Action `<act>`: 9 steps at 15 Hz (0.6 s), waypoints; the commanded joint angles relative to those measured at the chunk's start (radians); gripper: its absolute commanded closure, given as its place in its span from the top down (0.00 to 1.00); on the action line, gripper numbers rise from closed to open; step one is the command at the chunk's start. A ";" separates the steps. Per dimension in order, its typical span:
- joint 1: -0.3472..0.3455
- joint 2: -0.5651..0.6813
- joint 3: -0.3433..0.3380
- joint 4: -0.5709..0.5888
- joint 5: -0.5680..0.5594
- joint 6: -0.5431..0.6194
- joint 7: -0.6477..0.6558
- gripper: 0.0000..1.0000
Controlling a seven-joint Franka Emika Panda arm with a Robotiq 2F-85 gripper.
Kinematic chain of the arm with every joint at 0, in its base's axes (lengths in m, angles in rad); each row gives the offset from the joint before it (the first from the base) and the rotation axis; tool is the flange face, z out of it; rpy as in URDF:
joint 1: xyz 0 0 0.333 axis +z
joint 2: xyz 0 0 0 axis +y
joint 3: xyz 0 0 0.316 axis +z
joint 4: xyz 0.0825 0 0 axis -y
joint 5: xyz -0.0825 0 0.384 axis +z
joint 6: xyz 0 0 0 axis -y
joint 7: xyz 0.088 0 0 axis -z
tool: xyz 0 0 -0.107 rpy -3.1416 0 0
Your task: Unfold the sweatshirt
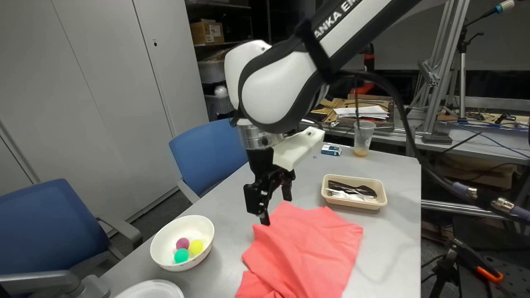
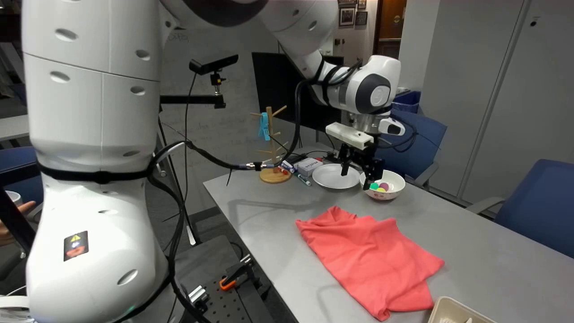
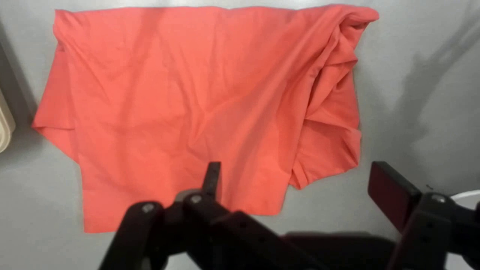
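Note:
The coral sweatshirt (image 1: 308, 248) lies on the grey table, partly folded and wrinkled. It shows in an exterior view (image 2: 372, 255) as a rough rectangle. In the wrist view the sweatshirt (image 3: 180, 105) has a smooth top layer; a fold sticks out at left, and bunched, creased folds lie along its right side. No print shows. My gripper (image 1: 276, 210) is open and empty above the table, near the sweatshirt's edge. It also shows in an exterior view (image 2: 356, 180). In the wrist view the fingers of the gripper (image 3: 296, 167) stand wide apart with nothing between them.
A white bowl (image 2: 390, 194) with coloured balls and a white plate (image 2: 325, 179) stand near the gripper. A beige tray (image 1: 352, 203) with cutlery lies beside the sweatshirt. A plastic cup (image 1: 362, 138) and a wooden stand (image 2: 270, 130) are also on the table. Blue chairs (image 1: 209, 153) flank it.

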 commanded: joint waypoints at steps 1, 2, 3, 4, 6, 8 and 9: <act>0.029 0.154 -0.031 0.142 -0.014 0.025 0.018 0.98; 0.031 0.186 -0.036 0.170 -0.015 0.028 0.017 0.96; 0.033 0.217 -0.040 0.201 -0.015 0.024 0.014 0.97; 0.035 0.249 -0.045 0.235 -0.016 0.020 0.012 0.96; 0.039 0.304 -0.051 0.296 -0.016 0.013 0.008 0.95; 0.043 0.358 -0.053 0.355 -0.015 0.011 0.004 0.94; 0.045 0.385 -0.053 0.384 -0.014 0.011 0.002 0.94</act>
